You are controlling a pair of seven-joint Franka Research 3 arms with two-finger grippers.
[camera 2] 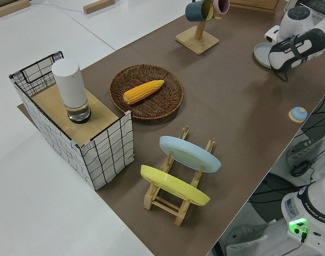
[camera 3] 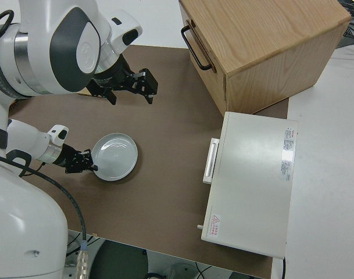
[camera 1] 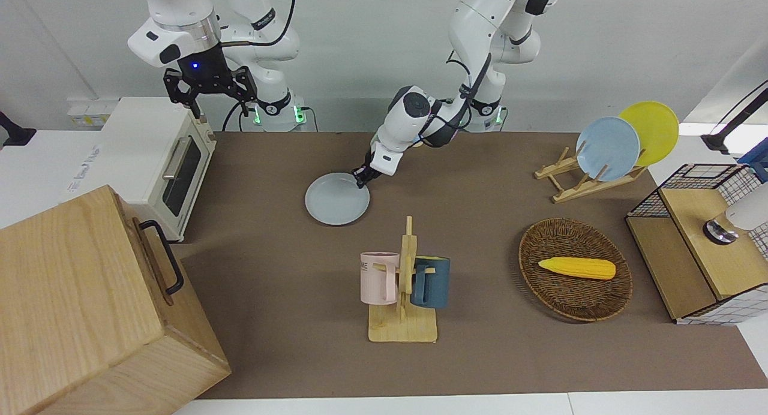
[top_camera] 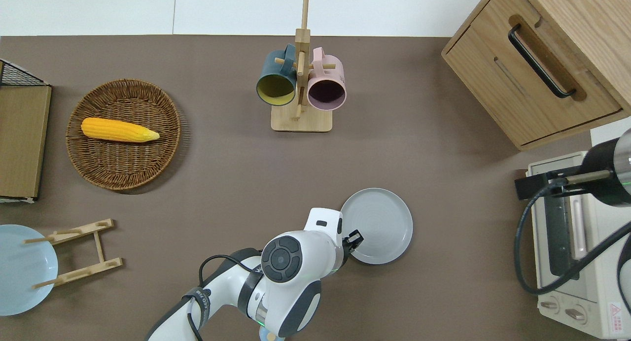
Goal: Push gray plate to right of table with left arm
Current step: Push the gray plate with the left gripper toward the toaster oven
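Gray plate (camera 1: 336,198) lies flat on the table (camera 1: 480,361), about midway between the toaster oven (camera 1: 159,157) and the mug rack (camera 1: 404,295), and nearer to the robots than the rack. In the front view, the left arm (camera 1: 474,37) reaches down so that the left gripper (camera 1: 362,179) sits low at the plate's rim, on the edge nearer the robots and toward the left arm's end. Its fingers are together. The right gripper (camera 1: 207,88) is parked with its fingers spread apart. A basket (camera 1: 575,268) holding corn (camera 1: 577,267) lies toward the left arm's end, with a plate stand (camera 1: 585,175) carrying a blue plate (camera 1: 608,148) and a yellow plate (camera 1: 650,132).

In the overhead view, the left gripper (top_camera: 353,239) touches the plate (top_camera: 379,226) rim at the side facing the left arm's end. The mug rack (top_camera: 301,89) stands farther from the robots, and a wooden cabinet (top_camera: 537,60) occupies the right arm's end.

In the left side view, only part of the plate (camera 2: 264,53) shows past the left arm (camera 2: 295,45).

In the right side view, the left gripper (camera 3: 83,163) meets the plate (camera 3: 114,157) at its rim. The right gripper (camera 3: 130,84) hangs with its fingers separated.
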